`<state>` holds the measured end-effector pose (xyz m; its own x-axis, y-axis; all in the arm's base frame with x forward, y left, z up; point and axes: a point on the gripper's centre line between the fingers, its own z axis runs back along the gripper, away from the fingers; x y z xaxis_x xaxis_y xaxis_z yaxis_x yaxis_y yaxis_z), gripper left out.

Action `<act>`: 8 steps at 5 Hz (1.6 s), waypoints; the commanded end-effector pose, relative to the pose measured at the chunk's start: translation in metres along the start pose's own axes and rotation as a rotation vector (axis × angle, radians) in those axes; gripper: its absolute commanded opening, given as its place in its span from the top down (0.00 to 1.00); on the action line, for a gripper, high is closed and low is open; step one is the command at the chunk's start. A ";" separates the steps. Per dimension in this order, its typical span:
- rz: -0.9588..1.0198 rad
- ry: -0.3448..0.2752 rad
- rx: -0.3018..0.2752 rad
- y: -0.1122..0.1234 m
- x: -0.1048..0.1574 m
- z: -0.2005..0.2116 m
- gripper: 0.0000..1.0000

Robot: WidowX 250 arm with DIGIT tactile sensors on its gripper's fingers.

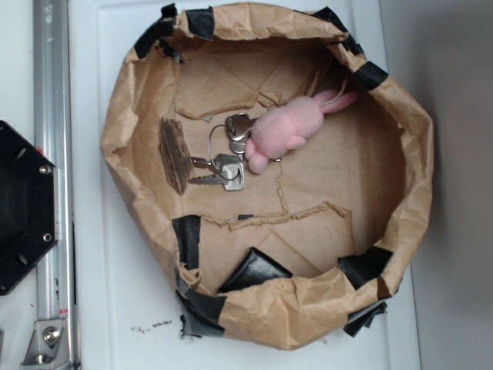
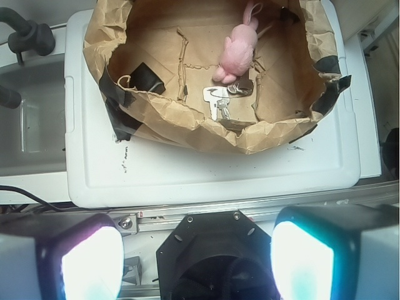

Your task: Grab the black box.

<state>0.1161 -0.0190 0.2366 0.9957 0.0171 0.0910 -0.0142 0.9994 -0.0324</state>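
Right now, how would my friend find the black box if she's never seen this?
Look inside the crumpled brown paper bowl on the white surface. The black box lies tucked against the paper wall, across from the pink plush bunny and keys. It is flat, shiny and sharp-cornered, unlike the torn black tape strips on the paper.

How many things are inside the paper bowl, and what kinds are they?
Black box: 1
Pink plush toy: 1
Bunch of keys: 1
Dark brown bark-like piece: 1
Total: 4 things in the brown paper bowl
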 end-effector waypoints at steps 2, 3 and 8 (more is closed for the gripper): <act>0.144 -0.030 0.042 0.010 0.046 -0.013 0.00; 0.350 -0.030 -0.013 0.027 0.073 -0.015 0.00; 0.620 0.005 -0.063 -0.008 0.100 -0.133 0.00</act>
<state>0.2258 -0.0313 0.1067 0.7990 0.6013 0.0055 -0.5967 0.7940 -0.1164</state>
